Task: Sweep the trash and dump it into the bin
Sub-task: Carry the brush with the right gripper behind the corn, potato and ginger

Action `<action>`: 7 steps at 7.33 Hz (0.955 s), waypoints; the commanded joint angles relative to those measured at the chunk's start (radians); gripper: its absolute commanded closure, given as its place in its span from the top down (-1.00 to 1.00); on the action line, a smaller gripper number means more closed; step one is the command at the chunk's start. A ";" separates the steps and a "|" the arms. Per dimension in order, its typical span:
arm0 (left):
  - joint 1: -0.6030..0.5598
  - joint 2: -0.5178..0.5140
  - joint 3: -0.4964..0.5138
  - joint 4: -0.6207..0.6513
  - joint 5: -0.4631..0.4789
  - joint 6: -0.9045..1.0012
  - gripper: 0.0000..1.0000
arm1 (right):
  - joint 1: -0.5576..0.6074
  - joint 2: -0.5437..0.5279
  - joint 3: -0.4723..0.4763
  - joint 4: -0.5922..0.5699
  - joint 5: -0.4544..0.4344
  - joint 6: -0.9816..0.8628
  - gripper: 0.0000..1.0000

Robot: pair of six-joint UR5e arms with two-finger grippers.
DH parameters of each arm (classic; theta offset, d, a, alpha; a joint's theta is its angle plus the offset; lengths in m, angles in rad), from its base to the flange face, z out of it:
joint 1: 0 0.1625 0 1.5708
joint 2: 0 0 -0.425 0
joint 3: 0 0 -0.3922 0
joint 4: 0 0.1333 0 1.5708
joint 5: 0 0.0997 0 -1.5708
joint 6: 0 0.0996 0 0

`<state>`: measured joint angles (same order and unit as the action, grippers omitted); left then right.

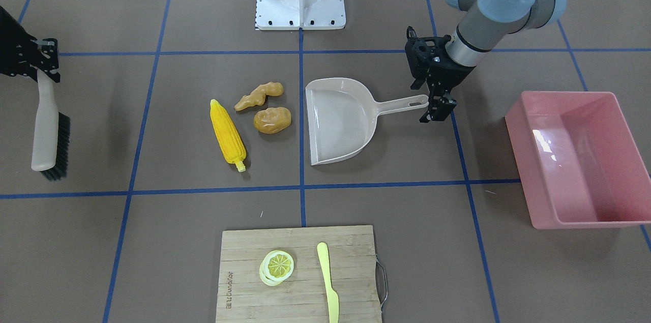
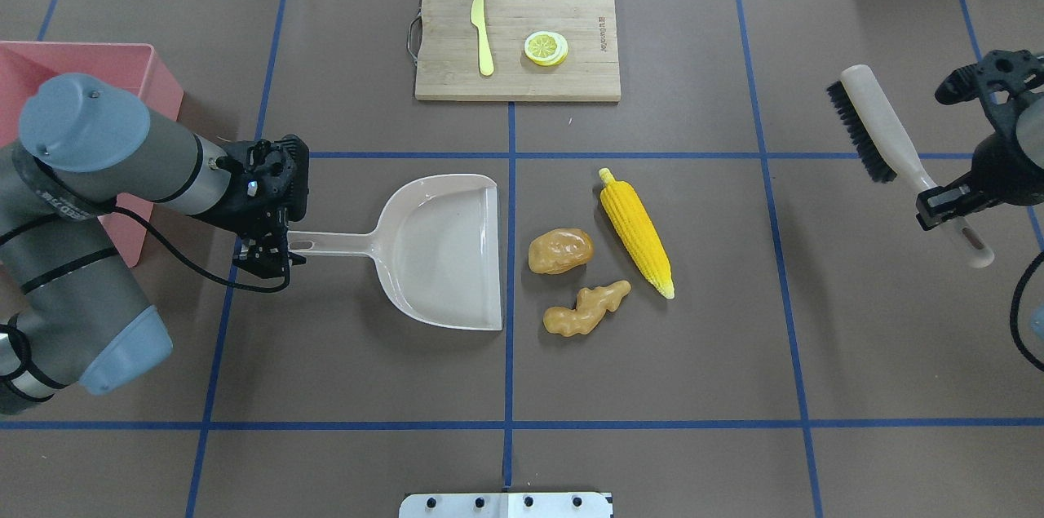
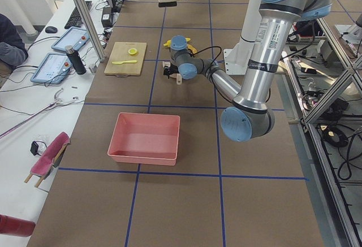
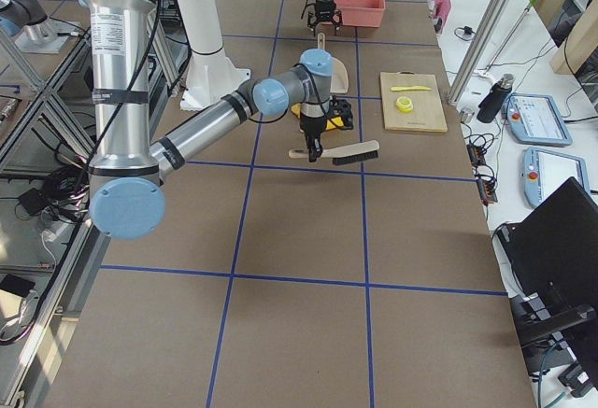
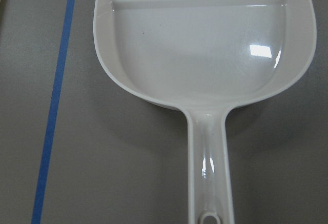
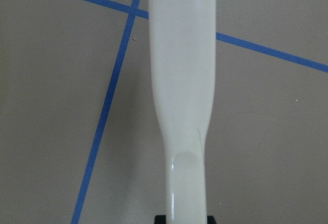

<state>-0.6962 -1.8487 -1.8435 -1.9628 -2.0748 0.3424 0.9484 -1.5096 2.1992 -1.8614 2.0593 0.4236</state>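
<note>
Beige dustpan opens toward the trash; beyond it, the right end effector clamps the brush, while I cannot tell whether the left end effector has closed.

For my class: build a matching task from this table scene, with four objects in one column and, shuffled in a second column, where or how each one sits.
Column A
1. corn cob
2. lemon slice
3. brush
4. bin

Column B
a. held by the right gripper
b. on the cutting board, beside the knife
c. lying next to the potato
d. empty, on the robot's left side

Pairs: 1-c, 2-b, 3-a, 4-d
</note>
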 commanded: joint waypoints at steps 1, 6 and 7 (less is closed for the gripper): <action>0.029 0.000 0.016 0.001 0.002 -0.005 0.98 | -0.123 0.164 -0.017 -0.197 -0.114 -0.023 -1.00; 0.046 -0.017 0.050 -0.002 -0.001 -0.008 0.95 | -0.284 0.348 -0.219 -0.188 -0.157 0.150 -1.00; 0.047 -0.017 0.053 -0.002 -0.001 -0.006 0.95 | -0.310 0.354 -0.219 -0.188 -0.157 0.199 -1.00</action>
<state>-0.6511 -1.8631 -1.7955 -1.9646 -2.0754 0.3349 0.6700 -1.1681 1.9874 -2.0500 1.9026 0.5649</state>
